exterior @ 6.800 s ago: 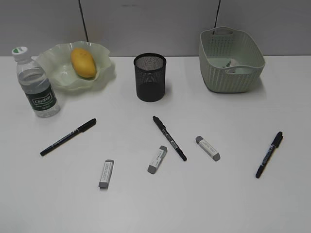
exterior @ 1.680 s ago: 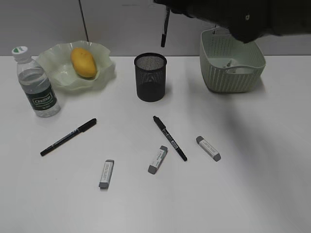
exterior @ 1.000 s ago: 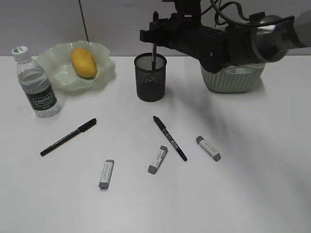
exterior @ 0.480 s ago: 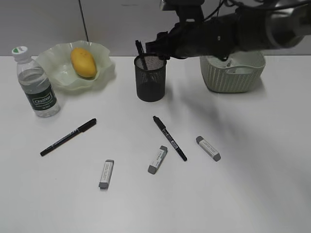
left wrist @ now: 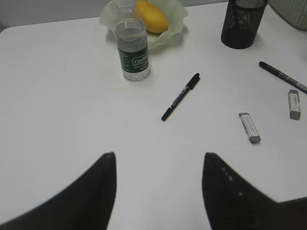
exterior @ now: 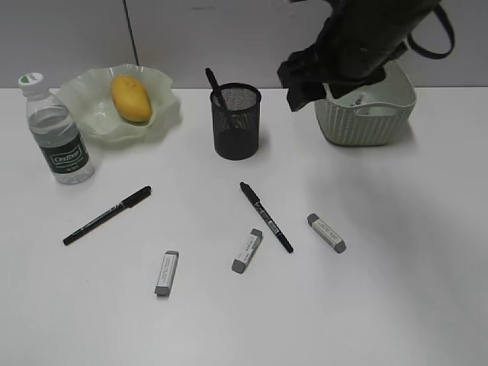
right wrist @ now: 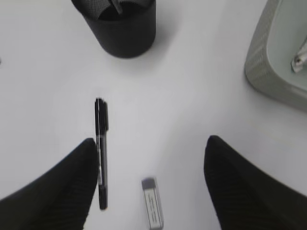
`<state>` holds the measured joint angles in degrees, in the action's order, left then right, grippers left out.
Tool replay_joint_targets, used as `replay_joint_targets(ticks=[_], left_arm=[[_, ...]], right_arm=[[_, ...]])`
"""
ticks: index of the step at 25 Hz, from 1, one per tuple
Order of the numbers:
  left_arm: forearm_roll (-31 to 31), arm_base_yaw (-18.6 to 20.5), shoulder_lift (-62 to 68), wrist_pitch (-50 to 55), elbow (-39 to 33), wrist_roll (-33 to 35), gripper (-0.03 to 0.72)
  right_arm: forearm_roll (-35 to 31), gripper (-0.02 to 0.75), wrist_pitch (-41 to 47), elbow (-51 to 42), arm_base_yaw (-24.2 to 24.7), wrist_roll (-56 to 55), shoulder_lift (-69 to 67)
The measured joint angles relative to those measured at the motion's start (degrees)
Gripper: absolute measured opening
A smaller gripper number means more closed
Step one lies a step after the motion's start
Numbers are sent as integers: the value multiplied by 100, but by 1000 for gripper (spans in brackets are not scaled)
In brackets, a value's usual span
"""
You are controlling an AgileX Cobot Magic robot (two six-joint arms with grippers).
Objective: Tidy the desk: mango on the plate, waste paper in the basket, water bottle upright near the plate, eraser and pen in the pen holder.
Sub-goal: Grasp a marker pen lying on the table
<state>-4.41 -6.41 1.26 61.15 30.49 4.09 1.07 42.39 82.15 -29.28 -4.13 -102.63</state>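
The white desk (exterior: 396,305) carries everything. The right gripper (right wrist: 149,179) hangs high between the basket (exterior: 364,114) and the pen holder (exterior: 236,122), jaws spread and empty; the left gripper (left wrist: 158,187) hovers high over bare desk, released too. The mango (exterior: 130,97) lies on the plate (exterior: 164,114), with the water bottle (exterior: 59,137) upright beside it. One pen (exterior: 214,86) leans in the holder; two pens (exterior: 265,216) and three erasers (exterior: 246,251) lie loose

The right arm (exterior: 351,38) is showing a matte black housing with a looped black cable; both wrist views are showing dark, tapered fingers (left wrist: 86,196).
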Motion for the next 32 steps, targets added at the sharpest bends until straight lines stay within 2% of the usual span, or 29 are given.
replay_joint_targets(ticks=[5, 8, 13, 17, 20, 23, 26, 32], left_arm=[[0, 0, 0, 0, 0, 0, 433], [0, 0, 0, 0, 0, 0, 433], [0, 0, 0, 0, 0, 0, 433], [0, 0, 0, 0, 0, 0, 427], [0, 0, 0, 0, 0, 0, 425], [0, 0, 0, 0, 0, 0, 424], [0, 0, 0, 0, 0, 0, 424], [0, 0, 0, 0, 0, 0, 424]], right_arm=[[-5, 582, 1134, -19, 0, 53, 471], [-107, 584, 1388, -321, 0, 110, 953], [-194, 584, 1404, -1555, 0, 123, 2194], [-544, 584, 1410, -2638, 0, 123, 3248], [-847, 584, 1441, -3289, 0, 123, 4028], [-877, 584, 1583, -3777, 0, 118, 4836], [-671, 585, 1788, -4125, 0, -1, 5662], [421, 585, 1861, -4473, 0, -645, 7343]])
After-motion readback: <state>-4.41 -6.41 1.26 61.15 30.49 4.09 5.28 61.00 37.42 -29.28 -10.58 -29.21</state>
